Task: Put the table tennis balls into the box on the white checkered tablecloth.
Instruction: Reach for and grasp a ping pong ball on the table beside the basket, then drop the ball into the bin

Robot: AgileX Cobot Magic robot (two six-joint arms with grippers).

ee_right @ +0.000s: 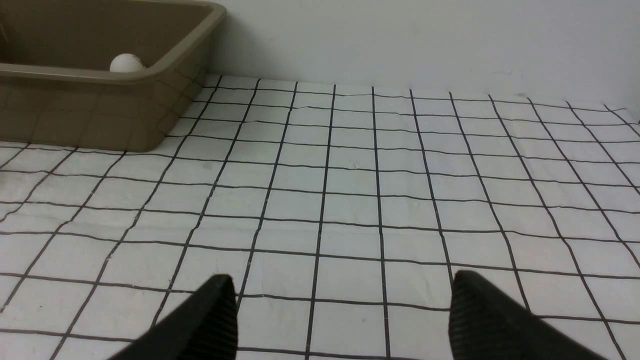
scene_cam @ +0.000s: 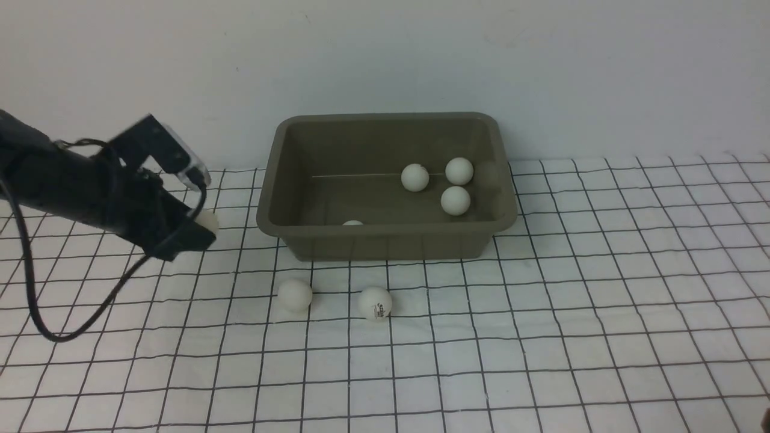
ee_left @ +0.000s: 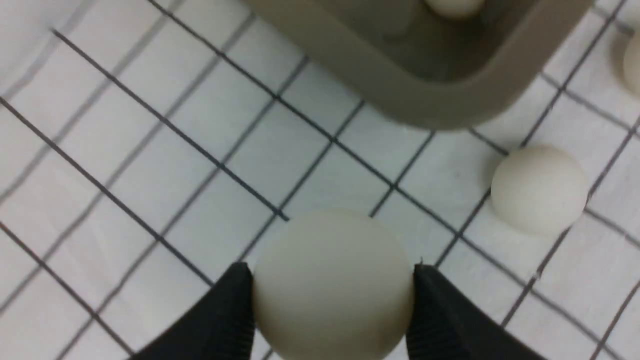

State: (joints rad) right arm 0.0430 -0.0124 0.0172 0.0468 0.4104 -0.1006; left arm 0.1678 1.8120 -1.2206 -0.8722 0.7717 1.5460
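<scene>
While the left arm (scene_cam: 78,183) stretches from the left edge and slopes down toward the cloth (scene_cam: 541,337), the left gripper (scene_cam: 201,228) pinches 1 ball (ee_left: 332,285) between its 2 black fingers (ee_left: 220,325), 1 finger on each side. This ball is to the left of the box (scene_cam: 385,240), near its left wall but apart from it. The ball is lifted off the cloth.

The right gripper (ee_right: 345,320) is low over bare cloth, to the right of the box. Its jaws stand wide apart with nothing between them.

The balls are 7 in all. 4 are in the box: 3 close together in the right part (scene_cam: 415,178) (scene_cam: 459,171) (scene_cam: 455,200), and 1 half hidden behind the front wall (scene_cam: 352,223). 2 lie on the cloth in front of the box, near each other but apart: 1 plain (scene_cam: 295,294) and 1 with a dark logo (scene_cam: 375,302). The last 1 is in the left gripper.
</scene>
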